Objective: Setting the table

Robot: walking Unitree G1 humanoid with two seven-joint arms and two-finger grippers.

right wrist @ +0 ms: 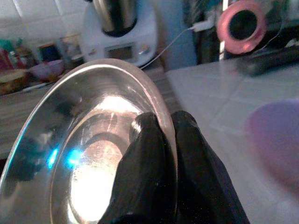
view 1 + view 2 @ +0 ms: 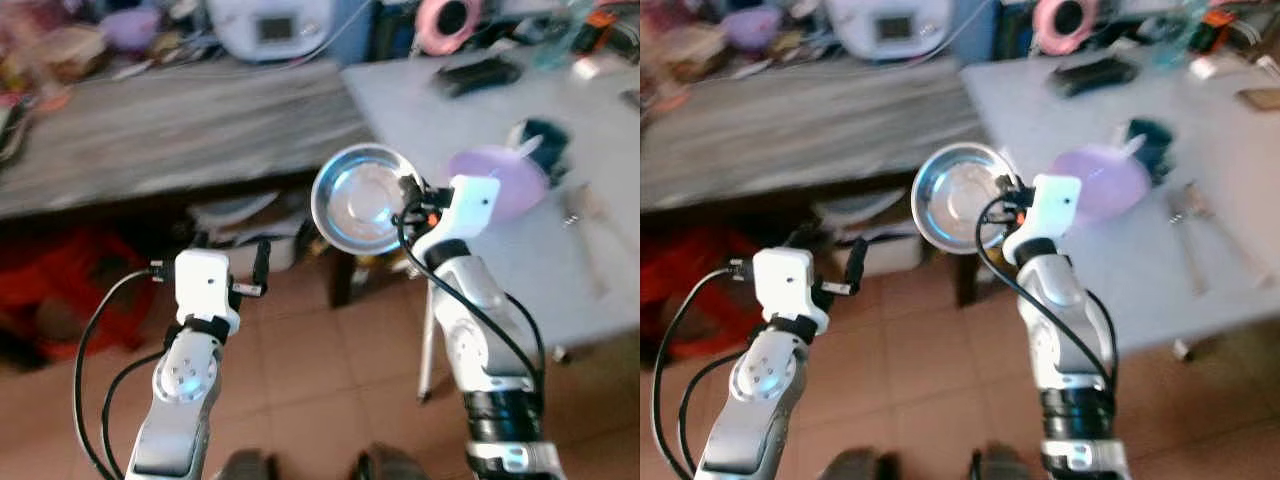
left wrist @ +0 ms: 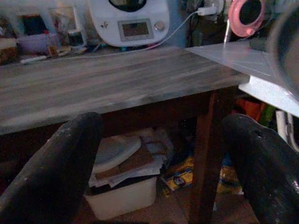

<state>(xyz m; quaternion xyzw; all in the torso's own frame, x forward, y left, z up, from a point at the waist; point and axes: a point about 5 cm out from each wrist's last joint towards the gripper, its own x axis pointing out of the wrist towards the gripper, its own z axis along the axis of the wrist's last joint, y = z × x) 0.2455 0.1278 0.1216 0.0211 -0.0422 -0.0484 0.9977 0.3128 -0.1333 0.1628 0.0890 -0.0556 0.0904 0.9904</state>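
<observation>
My right gripper [image 2: 408, 200] is shut on the rim of a round steel bowl [image 2: 358, 198], held in the air beside the near left corner of the white table [image 2: 470, 120]. In the right wrist view the two black fingers [image 1: 149, 154] pinch the steel bowl [image 1: 88, 154] by its rim, one inside and one outside. A purple bowl [image 2: 505, 180] lies on the table just right of the gripper. My left gripper [image 2: 262, 265] hangs open over the tiled floor, and its fingers [image 3: 65, 172] stand wide apart with nothing between them.
A grey wooden counter [image 2: 170, 125] with a white kitchen appliance [image 2: 270, 25] runs along the back left. Under it sit a white bin [image 2: 245, 235] and a red crate [image 2: 70, 290]. Cutlery [image 2: 585, 225] and a black object [image 2: 480, 72] are on the white table, and a pink ring-shaped thing [image 2: 447, 22] is behind it.
</observation>
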